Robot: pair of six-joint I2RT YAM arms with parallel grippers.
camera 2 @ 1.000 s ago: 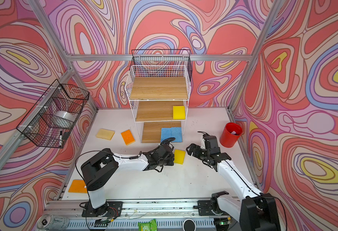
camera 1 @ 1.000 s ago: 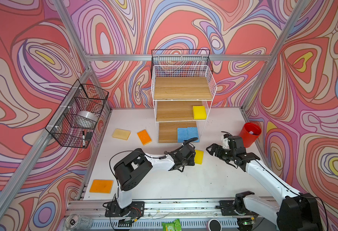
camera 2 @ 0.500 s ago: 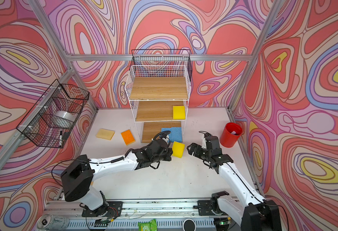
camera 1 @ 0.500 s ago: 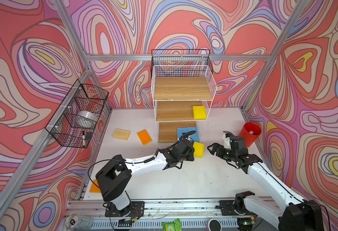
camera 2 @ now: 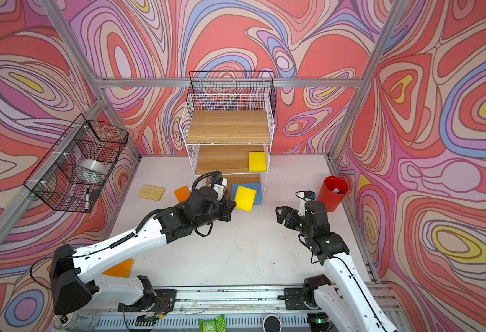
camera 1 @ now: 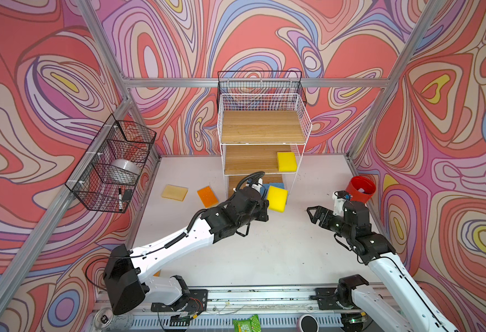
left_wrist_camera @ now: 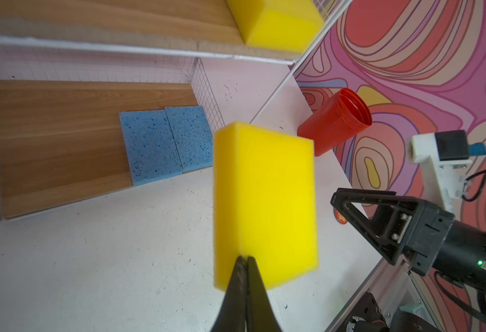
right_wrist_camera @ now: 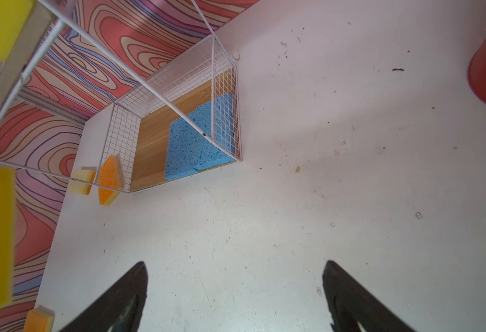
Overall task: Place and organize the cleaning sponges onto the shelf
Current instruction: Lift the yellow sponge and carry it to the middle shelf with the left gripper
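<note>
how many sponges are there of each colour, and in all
blue sponges: 2, on the shelf bottom tier
yellow sponges: 2, one on the middle tier, one in the left gripper
orange sponges: 3, on the table, one tan side up
total: 7

The white table [camera 1: 264, 253] bears the shelf [camera 1: 308, 126], a tan sponge [camera 1: 174, 192], an orange sponge [camera 1: 207, 196] just beside it, a second orange sponge [camera 2: 119, 268] near the front edge, and a red cup [camera 1: 361, 189], seemingly upright. A yellow sponge [camera 1: 287, 161] lies at the right end of the middle tier [camera 1: 250, 161]. Two blue sponges [left_wrist_camera: 149, 146] lie touching on the bottom tier [left_wrist_camera: 63, 138].
</note>
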